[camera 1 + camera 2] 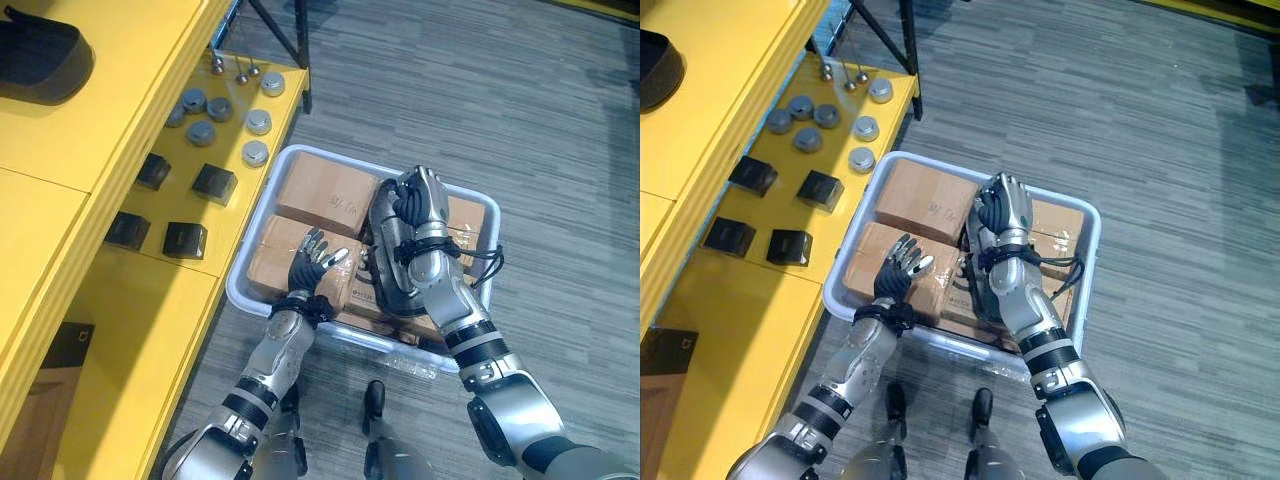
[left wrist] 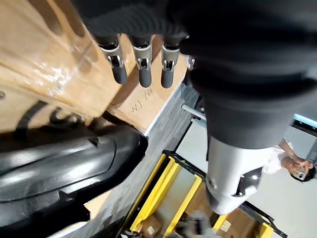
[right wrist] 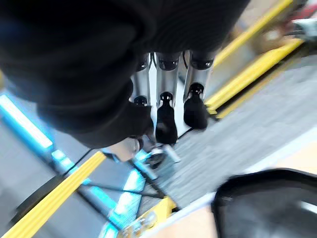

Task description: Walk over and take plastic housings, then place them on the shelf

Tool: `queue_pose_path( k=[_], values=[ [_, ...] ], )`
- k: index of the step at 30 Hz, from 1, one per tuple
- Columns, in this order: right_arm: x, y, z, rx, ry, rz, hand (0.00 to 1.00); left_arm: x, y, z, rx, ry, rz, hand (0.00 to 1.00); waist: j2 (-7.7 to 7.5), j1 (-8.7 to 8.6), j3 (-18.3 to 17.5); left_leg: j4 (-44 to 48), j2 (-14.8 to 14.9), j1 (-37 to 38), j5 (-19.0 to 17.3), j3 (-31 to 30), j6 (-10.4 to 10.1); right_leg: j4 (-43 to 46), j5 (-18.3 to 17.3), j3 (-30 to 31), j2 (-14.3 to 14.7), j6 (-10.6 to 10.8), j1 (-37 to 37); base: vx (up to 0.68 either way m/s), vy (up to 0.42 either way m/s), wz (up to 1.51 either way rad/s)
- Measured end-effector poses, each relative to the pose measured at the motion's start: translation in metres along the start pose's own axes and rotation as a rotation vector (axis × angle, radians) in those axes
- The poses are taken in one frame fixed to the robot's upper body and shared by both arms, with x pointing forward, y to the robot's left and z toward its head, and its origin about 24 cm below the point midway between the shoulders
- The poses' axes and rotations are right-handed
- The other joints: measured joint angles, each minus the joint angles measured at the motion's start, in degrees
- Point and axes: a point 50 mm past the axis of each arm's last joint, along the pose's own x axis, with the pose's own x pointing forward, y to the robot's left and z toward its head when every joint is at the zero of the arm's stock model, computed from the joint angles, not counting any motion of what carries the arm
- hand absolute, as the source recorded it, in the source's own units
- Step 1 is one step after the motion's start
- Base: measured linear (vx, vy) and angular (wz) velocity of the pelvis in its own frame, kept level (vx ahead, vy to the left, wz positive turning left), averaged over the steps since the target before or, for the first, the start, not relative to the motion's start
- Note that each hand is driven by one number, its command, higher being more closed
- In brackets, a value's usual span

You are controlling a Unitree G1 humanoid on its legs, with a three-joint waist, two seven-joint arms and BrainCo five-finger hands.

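Observation:
A black plastic housing (image 1: pixel 384 268) lies among cardboard boxes (image 1: pixel 325 190) in a white bin (image 1: pixel 300 153) on the floor. My right hand (image 1: pixel 418 203) hovers over the bin's middle with relaxed fingers (image 3: pixel 166 124) that hold nothing; the housing (image 3: pixel 267 203) sits under its wrist and forearm. My left hand (image 1: pixel 318 258) is open, its straight fingers (image 2: pixel 143 69) hovering above a taped box just left of the housing (image 2: pixel 64 168). Another black housing (image 1: pixel 40 55) lies on the top of the yellow shelf (image 1: pixel 120 110).
The yellow shelf runs along my left, right beside the bin. Its lower level carries small black boxes (image 1: pixel 213 183) and several grey round caps (image 1: pixel 256 152). A black stand leg (image 1: pixel 290 35) rises behind. Grey carpet stretches to the right. A person (image 2: pixel 292 163) stands further off.

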Motion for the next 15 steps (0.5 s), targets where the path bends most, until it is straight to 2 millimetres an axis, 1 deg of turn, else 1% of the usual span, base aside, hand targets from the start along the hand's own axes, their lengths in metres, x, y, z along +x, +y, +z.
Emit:
queue_pose_path(
  k=[2, 4, 5, 7, 9, 10, 12, 15],
  values=[
    [0.003, -0.003, -0.027, 0.050, 0.168, -0.029, 0.00, -0.001, -0.003, 0.004, 0.015, -0.027, 0.009, 0.00, 0.00, 0.21, 0.0, 0.0, 0.0, -0.5, 0.4, 0.3, 0.0, 0.0, 0.4, 0.2, 0.0, -0.1, -0.7, -0.07, 0.045, -0.06],
    [0.003, -0.006, -0.043, 0.065, 0.256, -0.054, 0.00, -0.005, -0.005, 0.008, 0.034, -0.057, 0.011, 0.00, 0.02, 0.15, 0.0, -0.2, -0.1, -1.2, 0.8, 0.3, 0.2, 0.0, 0.7, 0.2, 0.0, -0.2, -1.5, -0.07, 0.047, -0.02],
    [0.002, -0.007, -0.051, 0.078, 0.300, -0.065, 0.00, -0.009, -0.004, 0.008, 0.035, -0.067, 0.013, 0.00, 0.06, 0.09, 0.0, -0.2, -0.1, -1.5, 0.9, 0.3, 0.3, 0.0, 0.9, 0.2, 0.0, -0.2, -1.7, -0.07, 0.060, -0.02],
    [0.001, -0.015, -0.071, 0.090, 0.394, -0.103, 0.00, -0.024, -0.004, 0.005, 0.035, -0.083, 0.004, 0.00, 0.17, 0.21, 0.0, -0.2, -0.2, -2.2, 1.0, 0.0, 0.5, 0.0, 1.0, 0.1, -0.1, -0.1, -2.2, -0.04, 0.054, 0.07],
    [0.002, -0.031, -0.086, 0.076, 0.446, -0.155, 0.00, -0.036, -0.004, -0.003, 0.046, -0.072, -0.001, 0.00, 0.79, 0.59, 0.0, -0.2, -0.3, -3.2, 1.2, -0.7, 0.6, -0.1, 1.2, -0.8, -0.2, -0.1, -2.8, -0.02, 0.055, 0.16],
    [0.002, -0.036, -0.089, 0.064, 0.452, -0.171, 0.00, -0.039, -0.005, -0.007, 0.045, -0.060, -0.003, 0.00, 1.03, 0.74, 0.0, -0.2, -0.3, -3.6, 1.2, -0.8, 0.6, -0.2, 1.2, -1.0, -0.2, 0.0, -3.1, -0.01, 0.054, 0.15],
    [0.005, -0.054, -0.101, 0.031, 0.485, -0.218, 0.00, -0.047, -0.004, -0.017, 0.054, -0.032, -0.003, 0.00, 2.21, 1.04, 0.1, -0.2, -0.7, -4.7, 1.4, -1.8, 0.9, -0.5, 1.4, -1.6, -0.5, 0.2, -3.5, 0.00, 0.062, 0.19],
    [0.004, -0.065, -0.114, -0.004, 0.533, -0.233, 0.00, -0.054, -0.006, -0.025, 0.059, -0.010, -0.009, 0.00, 3.17, 1.49, 0.3, -0.2, -1.2, -5.2, 1.6, -2.1, 1.1, -0.8, 1.5, -2.2, -0.9, 0.4, -3.7, 0.01, 0.067, 0.11]
  ],
)
